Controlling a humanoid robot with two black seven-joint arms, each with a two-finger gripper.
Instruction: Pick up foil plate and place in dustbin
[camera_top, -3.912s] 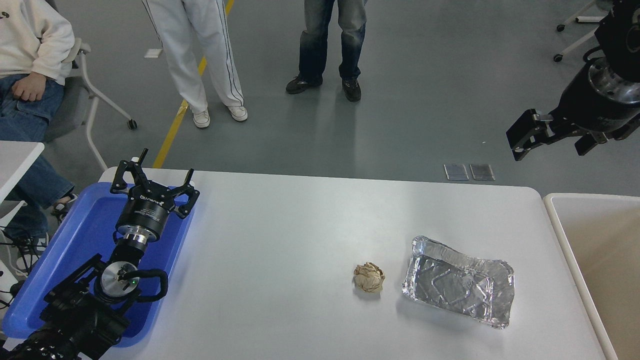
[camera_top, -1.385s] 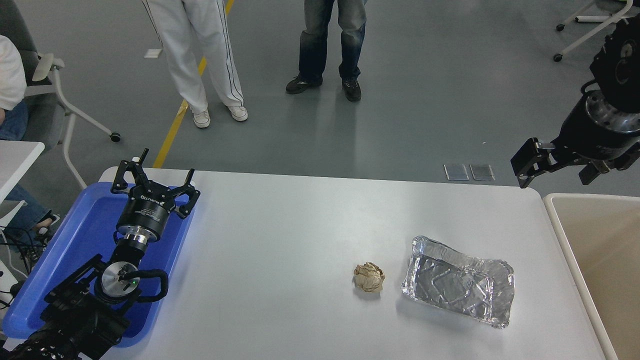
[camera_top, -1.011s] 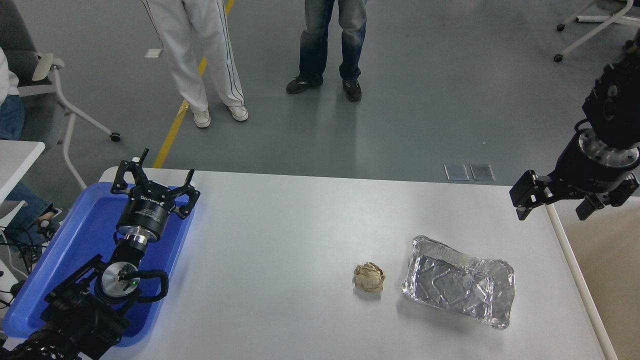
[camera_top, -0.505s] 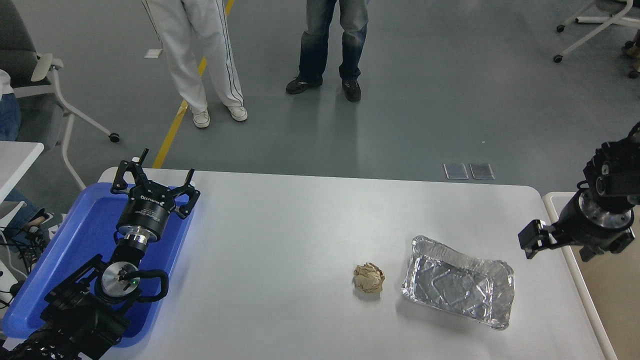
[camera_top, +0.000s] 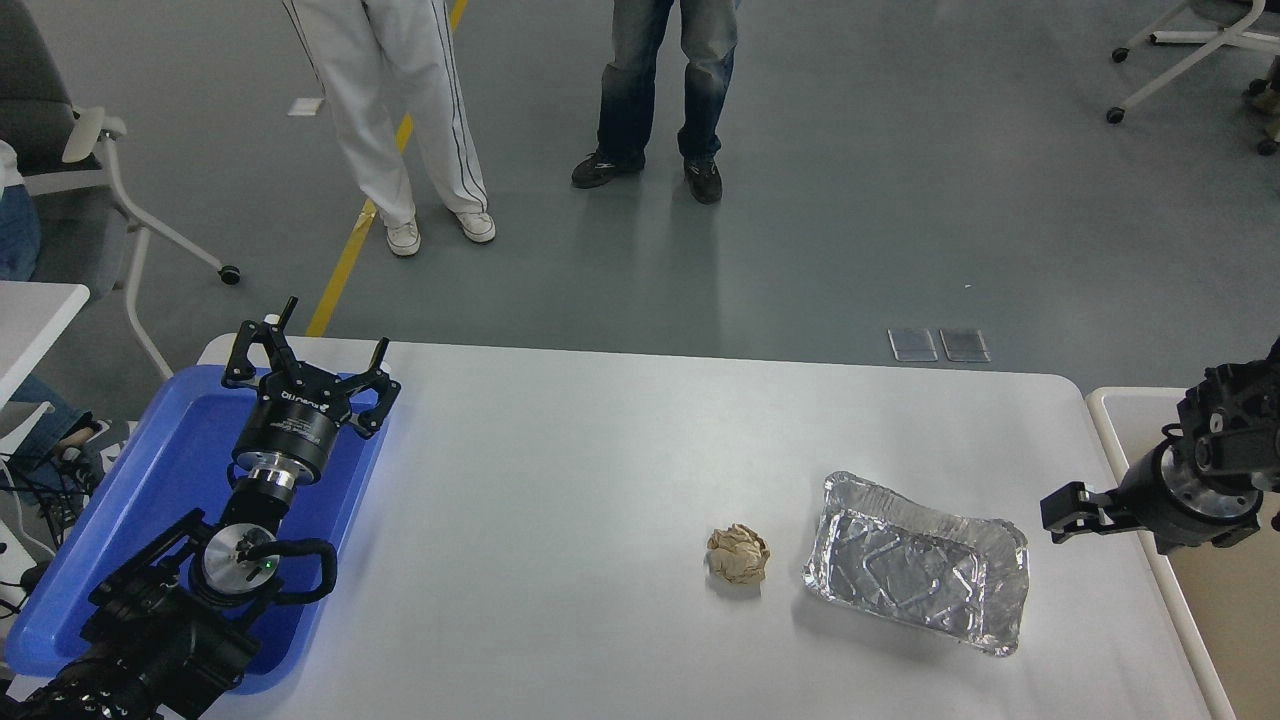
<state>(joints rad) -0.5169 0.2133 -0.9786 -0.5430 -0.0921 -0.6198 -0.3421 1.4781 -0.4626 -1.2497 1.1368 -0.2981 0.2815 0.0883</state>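
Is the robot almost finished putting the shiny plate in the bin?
Not yet. Nothing is done so far: the foil plate lies on the white table beside a crumpled paper ball, untouched. In hand: the right pincer hangs near the plate's right end, holding nothing. Left to do: grab the plate, lift it and drop it into the dustbin at the right. The left pincer is parked over the blue tray.

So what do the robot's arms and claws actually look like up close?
Both arms are black. The left gripper has thin, black, linked metal fingers on a round black drum bearing small white lettering, above a silver ring. A black cable loops beside a shiny round cap with a tiny green light. The right gripper shows a blocky black finger in front of a round silver-and-black wrist.
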